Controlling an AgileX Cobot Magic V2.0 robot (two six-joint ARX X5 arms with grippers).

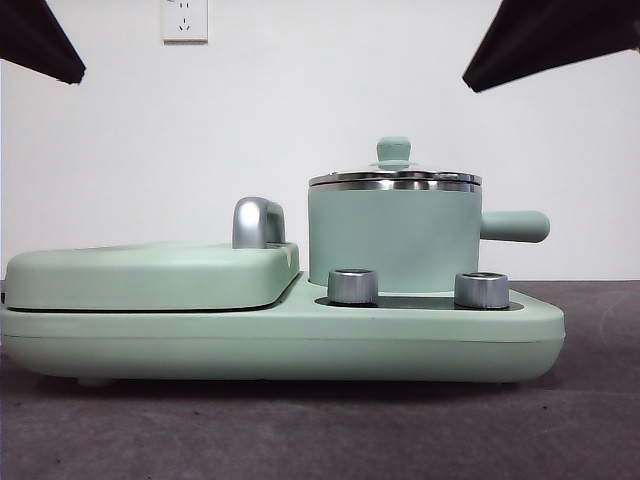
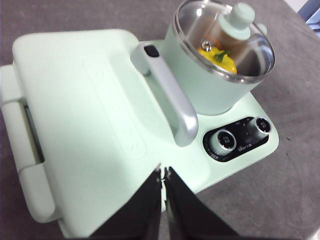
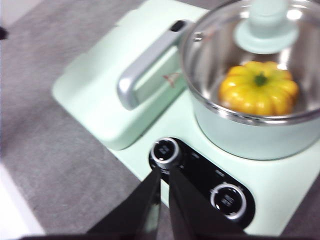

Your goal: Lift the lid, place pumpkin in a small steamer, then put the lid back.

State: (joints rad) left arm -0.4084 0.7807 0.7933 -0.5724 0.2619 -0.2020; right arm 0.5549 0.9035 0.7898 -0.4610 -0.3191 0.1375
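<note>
The small steamer (image 1: pixel 392 238) stands on the right side of the mint-green appliance base (image 1: pixel 280 340), its stubby handle (image 1: pixel 515 226) pointing right. The glass lid (image 1: pixel 394 178) with its mint knob sits on the steamer's rim. Through the lid the yellow-orange pumpkin (image 3: pixel 259 92) lies inside the pot; it also shows in the left wrist view (image 2: pixel 220 56). My left gripper (image 2: pixel 164 175) is shut and empty, above the base's flat cover. My right gripper (image 3: pixel 164 175) is shut and empty, above the control knobs. Both arms show only as black tips at the top corners of the front view.
The large flat mint-green cover (image 1: pixel 150 275) with a silver handle (image 1: pixel 256 221) fills the left of the base. Two silver knobs (image 1: pixel 352 286) (image 1: pixel 481 290) stand at the front right. The base rests on a grey table (image 1: pixel 300 430) before a white wall.
</note>
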